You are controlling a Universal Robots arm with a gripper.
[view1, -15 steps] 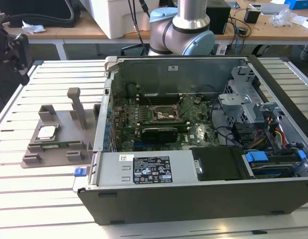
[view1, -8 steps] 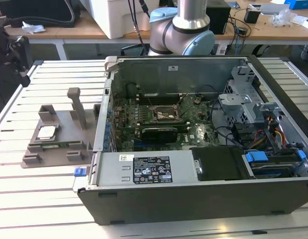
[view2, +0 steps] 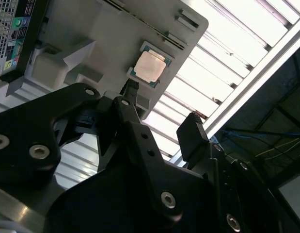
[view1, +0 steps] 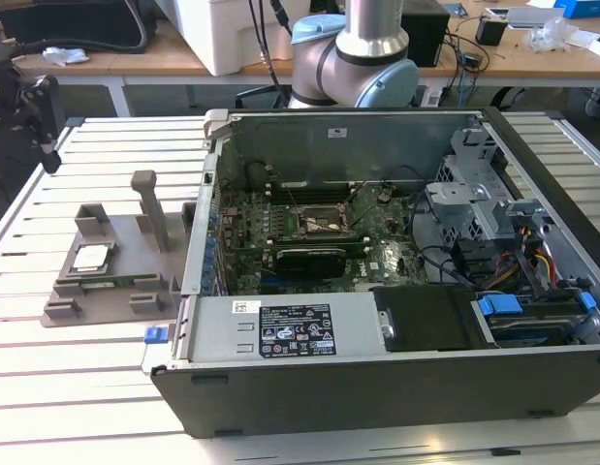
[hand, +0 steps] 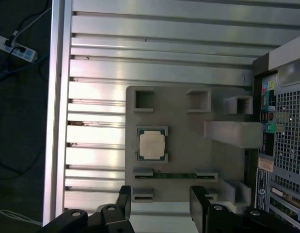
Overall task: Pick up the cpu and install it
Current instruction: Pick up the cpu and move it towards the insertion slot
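Observation:
The cpu (view1: 90,258) is a small square chip with a silver top and a thin green rim. It lies flat in a recess of the grey holder block (view1: 120,291) on the slatted table, at the exterior view's left of the open computer case. In both wrist views my gripper (hand: 162,201) (view2: 161,104) hangs well above the holder, open, with nothing between its black fingers (hand: 123,199). The cpu (hand: 152,144) (view2: 150,68) sits apart from the fingertips, untouched. Inside the case the black socket frame (view1: 324,225) sits on the green motherboard.
The open computer case (view1: 396,387) fills the middle and right of the aluminium slat table (view1: 47,407). An upright grey post (view1: 149,208) rises from the holder near the cpu. The table's edge rail (hand: 57,121) and a power strip (hand: 14,46) on the floor lie beyond the holder.

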